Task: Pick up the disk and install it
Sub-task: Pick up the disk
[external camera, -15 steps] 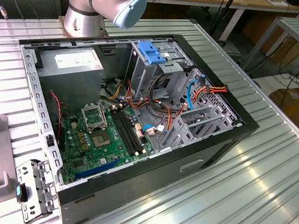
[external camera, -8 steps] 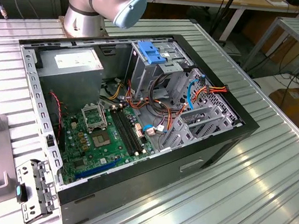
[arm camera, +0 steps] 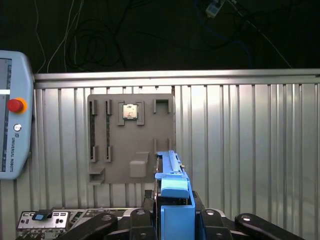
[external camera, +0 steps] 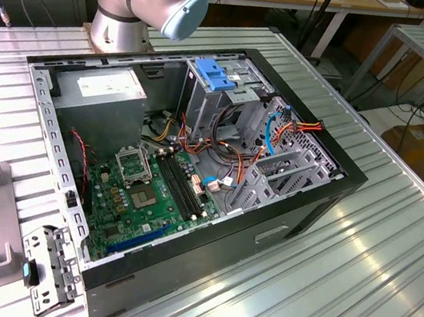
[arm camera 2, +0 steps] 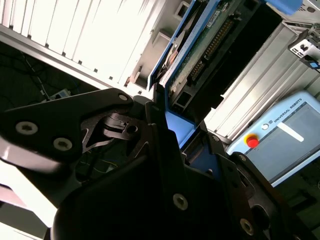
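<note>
One disk (arm camera: 169, 165), clamped edge-on in the gripper (arm camera: 172, 210) above the table (arm camera: 250, 150), looks stiff, heavyish & shock-sensitive, so probably best held by its blue rails (arm camera: 175, 187), not the circuit side.

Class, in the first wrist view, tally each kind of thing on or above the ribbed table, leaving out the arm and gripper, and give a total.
Disk, held by the gripper: 1
Grey tray: 1
Chip on the tray: 1
Handheld controller: 1
Metal bracket: 1
Memory sticks on the tray: 2
Computer case, edge in view: 1
Total: 8
</note>
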You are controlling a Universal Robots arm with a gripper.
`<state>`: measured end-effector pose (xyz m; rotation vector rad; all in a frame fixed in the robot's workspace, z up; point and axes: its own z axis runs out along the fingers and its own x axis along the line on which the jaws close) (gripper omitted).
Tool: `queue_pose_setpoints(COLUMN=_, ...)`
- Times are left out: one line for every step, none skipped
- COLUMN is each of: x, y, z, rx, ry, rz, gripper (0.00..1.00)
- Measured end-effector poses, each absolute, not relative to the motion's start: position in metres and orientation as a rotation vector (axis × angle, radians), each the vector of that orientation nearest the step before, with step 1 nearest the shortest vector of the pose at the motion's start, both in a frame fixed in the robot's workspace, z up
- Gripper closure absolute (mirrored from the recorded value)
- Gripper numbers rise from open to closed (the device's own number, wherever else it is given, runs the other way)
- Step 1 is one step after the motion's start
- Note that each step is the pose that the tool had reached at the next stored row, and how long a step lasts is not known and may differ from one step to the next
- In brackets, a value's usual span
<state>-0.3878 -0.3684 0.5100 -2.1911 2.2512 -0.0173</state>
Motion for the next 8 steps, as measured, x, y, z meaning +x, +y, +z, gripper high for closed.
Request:
queue_pose_setpoints(x=-0.388, y=-0.371, z=0.510, rx=-2.191, ry=2.251, rz=-0.017, gripper=0.63)
queue_pose_setpoints(x=-0.388, y=-0.375, z=0.510, rx=-2.191, ry=2.251, rz=-0.017, gripper=0.63)
queue_pose_setpoints(x=-0.388, y=-0.379, z=0.510, rx=-2.191, ry=2.251, rz=-0.017, gripper=0.63)
queue_pose_setpoints(x=-0.387, y=-0.382, z=0.510, rx=-2.191, ry=2.251, rz=-0.017, gripper=0.63)
queue_pose_setpoints(x=-0.385, y=-0.385, z=0.509, rx=-2.191, ry=2.251, rz=-0.017, gripper=0.63)
queue_pose_setpoints(x=-0.377, y=-0.387, z=0.509, rx=-2.191, ry=2.251, rz=-0.017, gripper=0.63)
queue_pose_setpoints(x=-0.368, y=-0.387, z=0.509, rx=-2.192, ry=2.252, rz=-0.016, gripper=0.63)
queue_pose_setpoints(x=-0.359, y=-0.387, z=0.509, rx=-2.192, ry=2.253, rz=-0.014, gripper=0.63)
